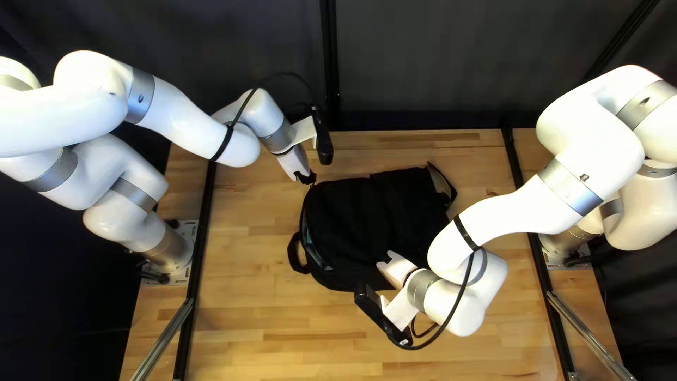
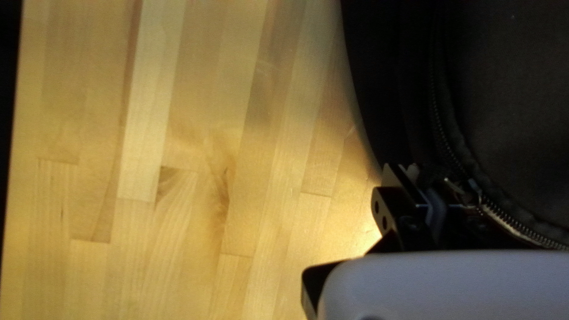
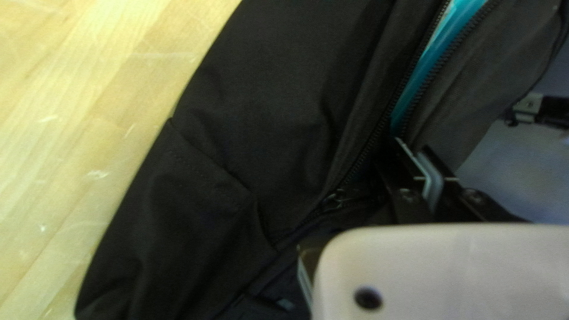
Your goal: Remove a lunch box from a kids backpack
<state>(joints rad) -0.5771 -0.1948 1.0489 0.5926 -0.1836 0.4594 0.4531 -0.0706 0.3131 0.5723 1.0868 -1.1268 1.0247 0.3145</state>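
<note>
In the top left view a black backpack lies flat on the table. My left gripper is at its upper left corner. My right arm's gripper hangs over its lower side. In the left wrist view the left gripper meets the backpack beside a metal zipper pull; whether it holds the pull is unclear. The right wrist view has the right gripper at the unzipped edge of the backpack, where a teal strip shows. No lunch box can be made out.
The wooden table extends around the backpack, and black rails run along both its sides. A carry handle sticks out at the backpack's left, and a strap loops at its upper right. My right forearm crosses over the backpack's right end.
</note>
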